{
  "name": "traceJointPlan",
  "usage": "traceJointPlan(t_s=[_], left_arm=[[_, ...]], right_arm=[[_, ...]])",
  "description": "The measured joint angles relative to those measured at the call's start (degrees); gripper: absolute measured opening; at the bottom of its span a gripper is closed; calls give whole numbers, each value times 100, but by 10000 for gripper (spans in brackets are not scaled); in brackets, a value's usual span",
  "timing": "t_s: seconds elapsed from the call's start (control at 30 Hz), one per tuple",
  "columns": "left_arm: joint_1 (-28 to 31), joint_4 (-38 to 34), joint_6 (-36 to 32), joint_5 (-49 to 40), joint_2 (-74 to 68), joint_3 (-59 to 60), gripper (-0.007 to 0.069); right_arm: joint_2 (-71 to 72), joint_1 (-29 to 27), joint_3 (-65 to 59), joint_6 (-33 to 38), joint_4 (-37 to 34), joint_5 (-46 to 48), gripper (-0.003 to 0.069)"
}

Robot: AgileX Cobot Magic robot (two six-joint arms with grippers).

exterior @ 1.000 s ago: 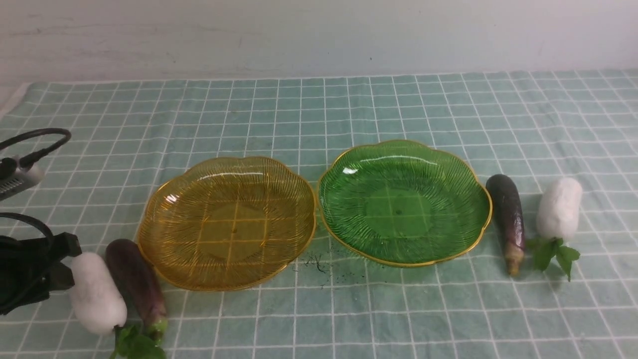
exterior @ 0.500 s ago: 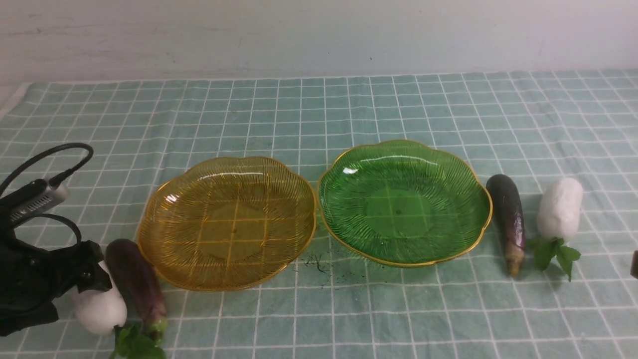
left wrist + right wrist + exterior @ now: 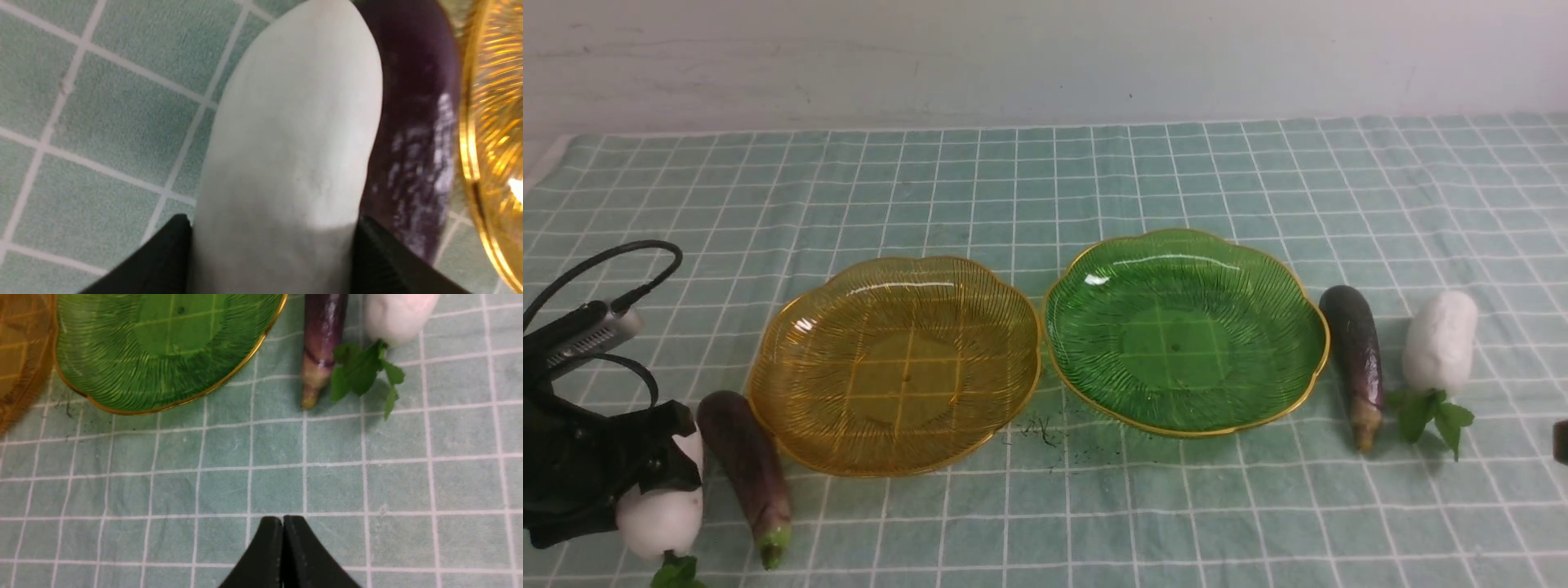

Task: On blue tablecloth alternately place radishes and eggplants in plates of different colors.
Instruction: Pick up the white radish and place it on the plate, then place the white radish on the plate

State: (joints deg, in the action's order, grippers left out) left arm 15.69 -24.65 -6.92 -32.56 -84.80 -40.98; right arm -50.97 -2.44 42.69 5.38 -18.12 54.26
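On the blue tablecloth [image 3: 1045, 180] the amber plate [image 3: 894, 367] and the green plate [image 3: 1184, 331] lie side by side, both with nothing in them. My left gripper [image 3: 658, 469] is shut on a white radish [image 3: 662, 514] at the front left, its black fingers [image 3: 171, 253] pressed against both sides of the radish [image 3: 294, 122]. A purple eggplant [image 3: 747, 465] lies between that radish and the amber plate. Right of the green plate lie a second eggplant [image 3: 1354, 351] and a second radish [image 3: 1441, 339]. My right gripper [image 3: 282, 522] is shut and empty over bare cloth, nearer to me than those two.
The left wrist's camera box and looping black cable [image 3: 584, 335] stick up above the left gripper. Dark specks [image 3: 1041, 429] dot the cloth in front of the gap between the plates. A pale wall stands behind the table.
The left gripper has come down over the left radish and closed on it. The radish has shifted left and towards me, uncovering the eggplant's green stem tip. The right side is unchanged.
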Motion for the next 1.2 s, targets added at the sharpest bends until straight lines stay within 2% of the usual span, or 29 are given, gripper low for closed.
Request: traceJointPlan(t_s=[0.2,0.23,0.3,0.43,0.57,0.6,0.67,0.7,0.77,1.0,1.2], left_arm=[[-37,-9,-30,-534,815,-619,426],[-236,-272,-207,-843,1016,-984,426],[-483,-523,-406,-1040,1081,-1252,426],[-1614,-1254,-981,-1170,1025,-1890,426],[-2500,-1454,-1175,-992,685,-2292,426],[-2847,-1489,-1198,-926,410,-2521,426],[-3168,-1494,-1214,-873,18,-2832,426],[-3337,-1494,-1219,-833,-256,-3050,426],[-3661,-1506,-1218,-727,-968,-3685,426],[-3911,-1511,-1218,-701,-2629,-5000,426],[-3911,-1511,-1218,-695,-3531,-5639,426]], right_arm=[[-501,0,594,-852,962,52,-11],[-784,0,765,-1074,1269,39,-9],[-1030,0,894,-1218,1402,18,-7],[-1827,0,1273,-1376,1513,-292,24],[-2510,0,1647,-1389,1501,-528,110],[-2735,0,1764,-1393,1482,-570,146],[-3095,0,1954,-1393,1432,-623,202],[-3274,0,2024,-1393,1416,-640,237],[-3877,0,2325,-1393,1401,-804,357],[-5060,0,2824,-1437,1430,-1232,552],[-5920,0,3082,-1529,1638,-1376,591]])
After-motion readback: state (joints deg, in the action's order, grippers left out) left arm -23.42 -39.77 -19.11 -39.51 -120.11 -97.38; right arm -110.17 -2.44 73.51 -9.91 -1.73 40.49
